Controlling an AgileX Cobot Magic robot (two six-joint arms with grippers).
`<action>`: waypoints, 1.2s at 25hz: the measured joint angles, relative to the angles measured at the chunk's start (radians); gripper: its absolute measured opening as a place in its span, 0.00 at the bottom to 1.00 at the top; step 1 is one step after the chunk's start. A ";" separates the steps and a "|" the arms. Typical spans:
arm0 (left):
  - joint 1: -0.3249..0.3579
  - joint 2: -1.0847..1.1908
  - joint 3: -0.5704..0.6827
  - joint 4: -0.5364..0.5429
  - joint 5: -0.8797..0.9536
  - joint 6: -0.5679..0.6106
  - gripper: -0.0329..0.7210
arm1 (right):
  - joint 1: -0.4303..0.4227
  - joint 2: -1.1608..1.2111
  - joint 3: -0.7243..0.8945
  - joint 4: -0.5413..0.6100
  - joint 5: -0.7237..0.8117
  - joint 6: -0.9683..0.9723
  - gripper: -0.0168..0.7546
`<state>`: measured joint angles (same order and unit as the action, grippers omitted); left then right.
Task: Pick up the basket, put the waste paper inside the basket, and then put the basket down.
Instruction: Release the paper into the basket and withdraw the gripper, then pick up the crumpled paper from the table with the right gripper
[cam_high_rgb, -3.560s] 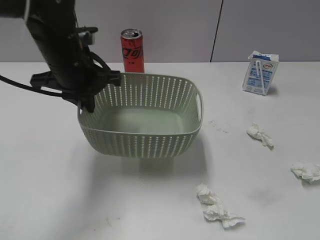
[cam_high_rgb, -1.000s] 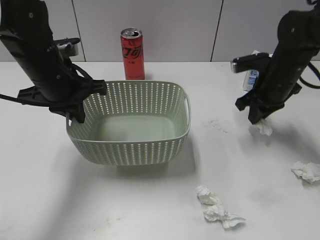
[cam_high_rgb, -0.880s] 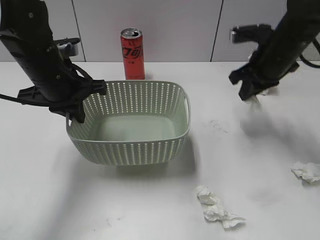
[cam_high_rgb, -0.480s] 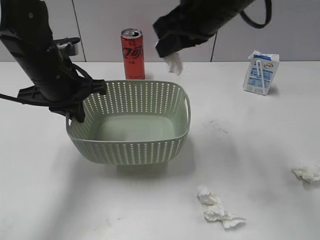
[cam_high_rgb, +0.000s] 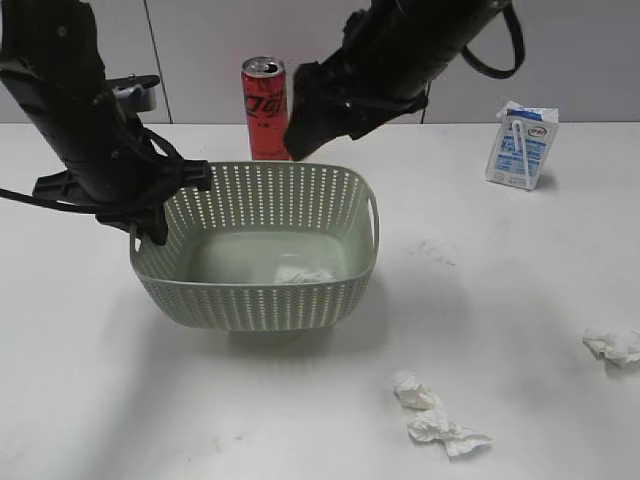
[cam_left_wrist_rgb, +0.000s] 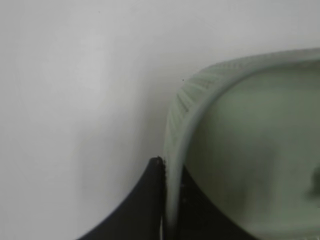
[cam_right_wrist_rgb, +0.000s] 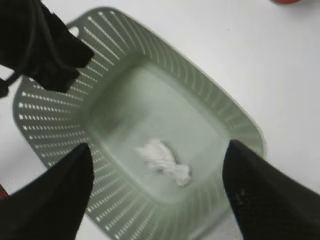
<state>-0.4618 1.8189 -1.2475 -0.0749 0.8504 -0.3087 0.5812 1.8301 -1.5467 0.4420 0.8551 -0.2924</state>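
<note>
- Nearest the camera, at about five o'clock from the basket (cam_high_rgb: 255, 250), a single waste paper wad (cam_high_rgb: 432, 415) lies loose on the worktop (cam_high_rgb: 300, 420); another wad (cam_high_rgb: 612, 343) sits well apart near the right edge at about four o'clock. These are not yet collected, so by my reading the task is roughly a third done.
- The basket hangs at mid-scene with a shadow showing beneath its base, which suggests it is held off the worktop. Raised and open-topped like this, it makes an easy target for paper dropped from above.
- Inside it, one white wad (cam_right_wrist_rgb: 162, 160) rests on the floor, toward the near wall and a little right of centre. Nothing else shows in the basket.
- The left gripper (cam_high_rgb: 150, 205) has its jaws clenched over the rim at the basket's nine o'clock end; the left wrist view shows one dark finger (cam_left_wrist_rgb: 145, 200) outside the wall, the rim pinched against it. The grip on a single end explains the slight tilt.
- The right gripper (cam_right_wrist_rgb: 157, 192) hovers above the basket's twelve o'clock side, jaws spread wide and holding nothing, the wad visible between them far below.
- Farthest back stand a red can (cam_high_rgb: 265, 108) at twelve o'clock and a drink carton (cam_high_rgb: 522, 146) at about two o'clock, neither belonging in the basket.
</note>
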 joint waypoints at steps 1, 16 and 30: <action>0.000 0.000 0.000 0.000 0.001 0.000 0.04 | -0.007 0.000 -0.010 -0.037 0.033 0.025 0.81; 0.000 0.000 0.000 0.008 0.008 0.000 0.04 | -0.407 -0.121 0.482 -0.291 0.091 0.268 0.79; 0.000 0.000 0.000 0.008 0.008 0.002 0.04 | -0.413 -0.104 0.726 -0.672 -0.209 0.668 0.79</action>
<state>-0.4618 1.8189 -1.2475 -0.0674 0.8589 -0.3063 0.1677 1.7263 -0.8211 -0.2301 0.6460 0.3761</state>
